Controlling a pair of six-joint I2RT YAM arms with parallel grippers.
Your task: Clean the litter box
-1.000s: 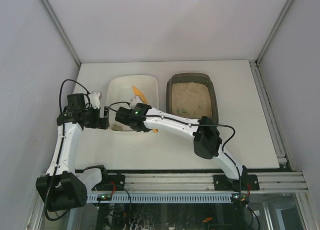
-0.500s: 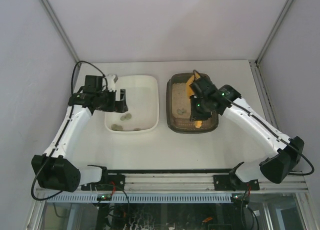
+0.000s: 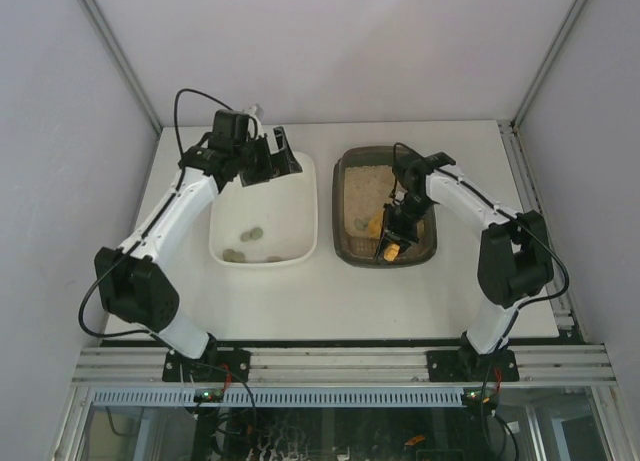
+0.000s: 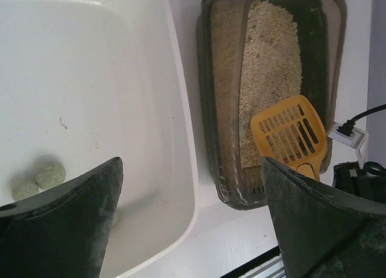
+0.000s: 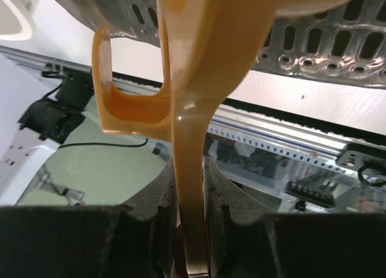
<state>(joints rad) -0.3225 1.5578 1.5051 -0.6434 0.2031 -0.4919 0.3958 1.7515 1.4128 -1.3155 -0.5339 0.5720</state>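
The litter box [image 3: 345, 243] is a dark translucent tray right of centre holding beige litter [image 4: 271, 67]. Its rim [image 4: 208, 109] shows in the left wrist view. An orange slotted scoop [image 3: 376, 224] rests head-down in the box's near end [image 4: 289, 136]. My right gripper [image 3: 398, 231] is shut on the scoop handle [image 5: 190, 169], which stands between the foam pads [image 5: 154, 211]. My left gripper [image 3: 268, 161] hangs open above the far edge of the white tub [image 3: 300, 251], and its fingers [image 4: 66, 230] hold nothing.
The white tub [image 4: 90, 61] sits left of the litter box, a narrow strip of table between them. A few greenish clumps [image 3: 250, 236] lie in its near part [image 4: 42, 175]. A small greenish lump [image 3: 360, 222] lies in the litter. The slotted near wall [image 5: 319, 43] of the box fills the right wrist view's top.
My right arm carried the scoop from over the white tub to the litter box's near end. My left arm swung from the tub's left side to its far edge, still open.
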